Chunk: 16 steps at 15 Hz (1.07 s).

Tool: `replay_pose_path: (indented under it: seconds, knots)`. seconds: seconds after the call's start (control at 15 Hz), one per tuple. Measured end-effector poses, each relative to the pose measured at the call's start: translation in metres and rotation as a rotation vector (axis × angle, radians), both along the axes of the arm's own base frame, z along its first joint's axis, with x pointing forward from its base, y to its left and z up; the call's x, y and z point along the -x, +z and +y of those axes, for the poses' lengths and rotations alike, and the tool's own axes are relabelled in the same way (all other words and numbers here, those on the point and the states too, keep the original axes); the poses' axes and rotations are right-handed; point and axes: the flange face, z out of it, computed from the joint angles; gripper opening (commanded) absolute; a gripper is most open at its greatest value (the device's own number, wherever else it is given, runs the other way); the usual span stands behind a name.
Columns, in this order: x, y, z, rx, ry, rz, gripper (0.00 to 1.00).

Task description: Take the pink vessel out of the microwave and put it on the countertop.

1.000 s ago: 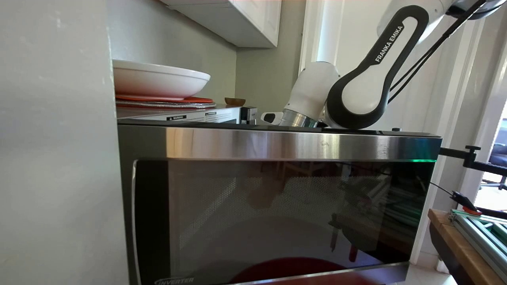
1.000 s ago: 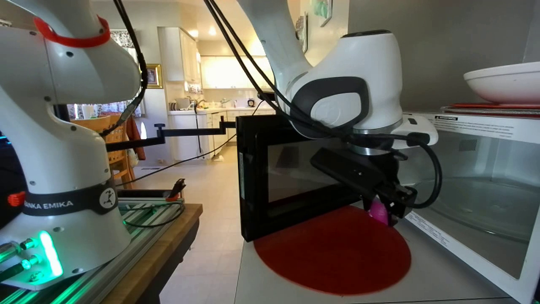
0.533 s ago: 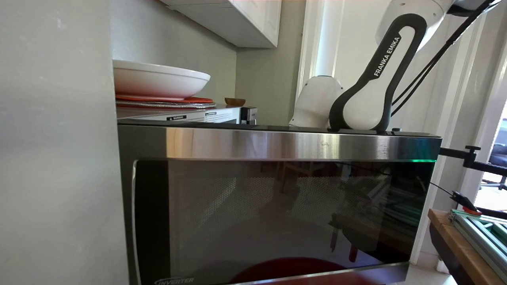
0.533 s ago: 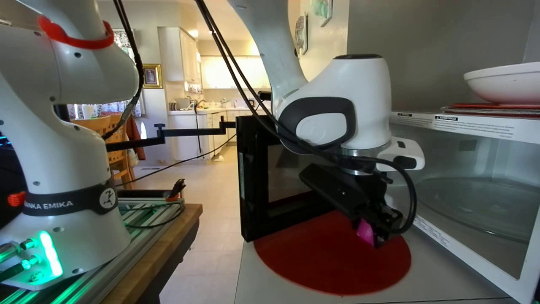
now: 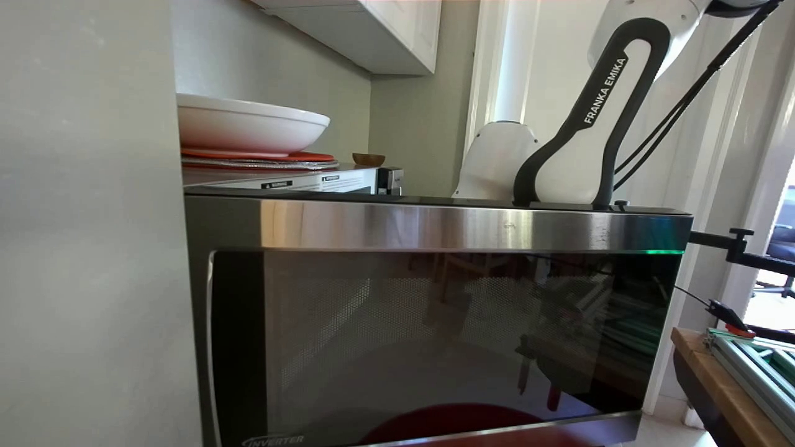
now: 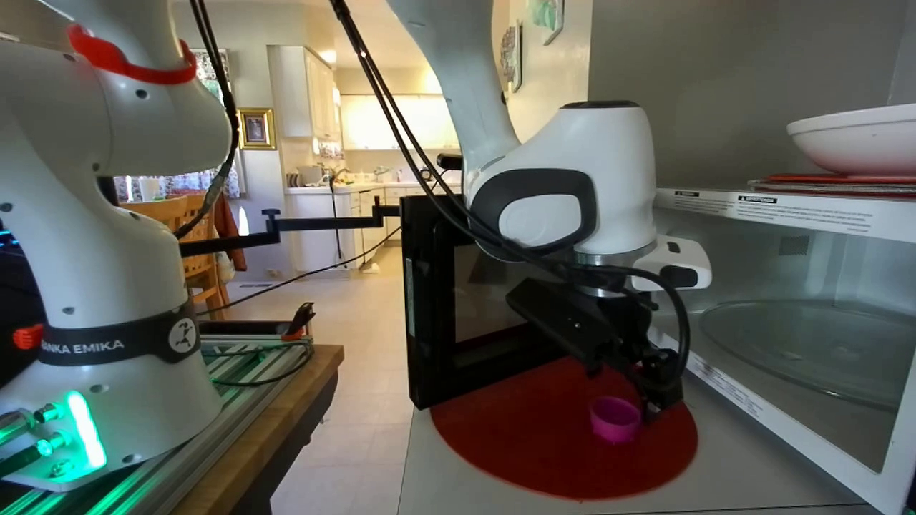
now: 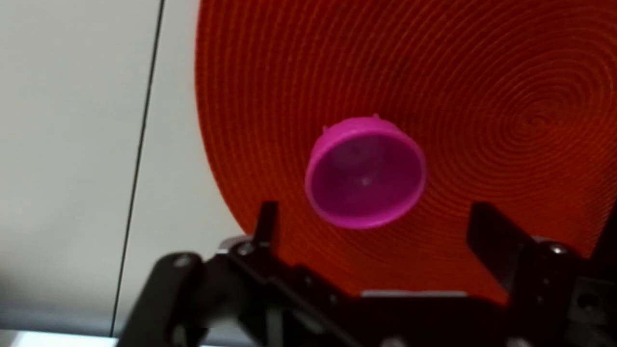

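Observation:
The pink vessel (image 6: 615, 420), a small round cup, stands with its mouth up on a red round mat (image 6: 515, 458) laid over the grey-white countertop (image 6: 758, 468). In the wrist view I look down into the pink vessel (image 7: 365, 173). My gripper (image 7: 375, 207) is open, one dark finger to each side of the cup with a gap of mat showing on both sides. The microwave (image 6: 801, 214) is open beside the arm, a glass turntable (image 6: 758, 357) inside. The door hides gripper and vessel in an exterior view.
The swung-out microwave door (image 6: 429, 307) stands close behind the arm and spans much of an exterior view (image 5: 428, 226). A white bowl (image 6: 859, 143) on red mats sits on top of the microwave. Black cables (image 6: 676, 307) loop around the wrist.
The arm came down and away from the microwave, bringing the pink vessel lower onto the red mat. The fingers have opened and let it go; the cup's whole side now shows.

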Motion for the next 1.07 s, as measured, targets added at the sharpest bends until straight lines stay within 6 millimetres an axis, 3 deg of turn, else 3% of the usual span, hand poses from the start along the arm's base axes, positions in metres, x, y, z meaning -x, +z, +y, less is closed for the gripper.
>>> replay_pose_path:
  seconds: [0.6, 1.07]
  knots:
    - [-0.024, 0.061, -0.023, 0.08, 0.017, 0.045, 1.0]
    - [-0.049, 0.115, -0.069, 0.066, 0.039, 0.197, 1.0]
